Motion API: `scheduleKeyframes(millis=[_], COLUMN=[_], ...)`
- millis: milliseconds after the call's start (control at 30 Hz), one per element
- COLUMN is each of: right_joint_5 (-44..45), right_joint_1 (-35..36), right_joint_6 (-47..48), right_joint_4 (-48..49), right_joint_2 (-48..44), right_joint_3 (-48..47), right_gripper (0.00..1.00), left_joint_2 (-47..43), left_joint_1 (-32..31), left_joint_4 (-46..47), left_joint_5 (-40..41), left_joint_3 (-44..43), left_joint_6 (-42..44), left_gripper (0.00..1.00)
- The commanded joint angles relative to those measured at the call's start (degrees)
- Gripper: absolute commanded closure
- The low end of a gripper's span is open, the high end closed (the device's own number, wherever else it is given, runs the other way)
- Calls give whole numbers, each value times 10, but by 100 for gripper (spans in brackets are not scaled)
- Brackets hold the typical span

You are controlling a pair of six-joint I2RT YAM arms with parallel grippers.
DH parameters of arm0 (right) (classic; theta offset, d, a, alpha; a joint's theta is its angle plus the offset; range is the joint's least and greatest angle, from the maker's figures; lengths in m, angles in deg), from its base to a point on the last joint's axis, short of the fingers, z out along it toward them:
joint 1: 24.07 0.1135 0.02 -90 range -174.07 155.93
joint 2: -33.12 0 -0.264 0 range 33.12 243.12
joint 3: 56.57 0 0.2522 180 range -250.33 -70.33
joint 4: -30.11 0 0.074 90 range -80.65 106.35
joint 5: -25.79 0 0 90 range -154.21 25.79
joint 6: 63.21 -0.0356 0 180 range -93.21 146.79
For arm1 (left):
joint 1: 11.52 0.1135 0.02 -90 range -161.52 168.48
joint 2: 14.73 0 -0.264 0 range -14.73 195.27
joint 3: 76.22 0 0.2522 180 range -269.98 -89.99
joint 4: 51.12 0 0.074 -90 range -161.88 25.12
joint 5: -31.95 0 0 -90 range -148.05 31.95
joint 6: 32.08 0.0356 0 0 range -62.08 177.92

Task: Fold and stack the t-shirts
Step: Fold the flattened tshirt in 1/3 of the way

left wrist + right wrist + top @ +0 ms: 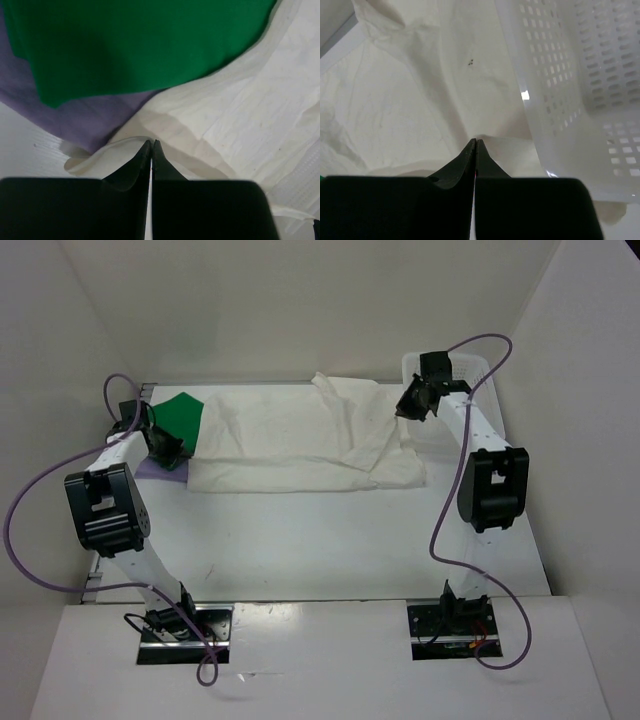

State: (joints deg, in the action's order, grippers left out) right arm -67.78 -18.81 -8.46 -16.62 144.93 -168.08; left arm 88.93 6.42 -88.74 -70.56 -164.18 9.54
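Note:
A creamy white t-shirt [300, 440] lies spread and wrinkled across the far half of the table. The bright green t-shirt [181, 415] sits at the far left on the pale lavender t-shirt [150, 468], and the white one partly overlaps both. My left gripper [165, 452] is at the white shirt's left edge. In the left wrist view the left gripper [151, 142] is shut, with a fold of the white t-shirt [240, 120] drawn up to its tips, below the green t-shirt [140, 45] and the lavender t-shirt [80, 117]. My right gripper [412, 405] [476, 140] is shut on the white t-shirt's [410, 100] right edge.
A white plastic mesh basket [470, 368] [580, 75] stands at the far right corner, right beside the right gripper. White walls close in the table on the left, back and right. Purple cables hang from both arms.

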Motion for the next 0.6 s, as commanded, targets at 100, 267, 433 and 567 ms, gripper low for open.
scheduleKeyframes(millis=[100,267,433,567], right_joint_5=[37,43,30,24], right_joint_1=[-7,-7,-7,-7], right_joint_6=[17,17,17,11], right_joint_4=[10,23,3,48], right_joint_2=[30,42,23,-73], right_joint_3=[-64,-89,-87,13], right_gripper=[99,99,65,56], left_joint_2=[10,-23,-44,-158], left_joint_1=[3,3,3,3], left_joint_4=[38,57,41,53], left_joint_5=[2,14,8,16], left_joint_3=[-12,-12,-10,87], left_joint_6=[-8,-8,-3,10], left_gripper=[80,74,61,61])
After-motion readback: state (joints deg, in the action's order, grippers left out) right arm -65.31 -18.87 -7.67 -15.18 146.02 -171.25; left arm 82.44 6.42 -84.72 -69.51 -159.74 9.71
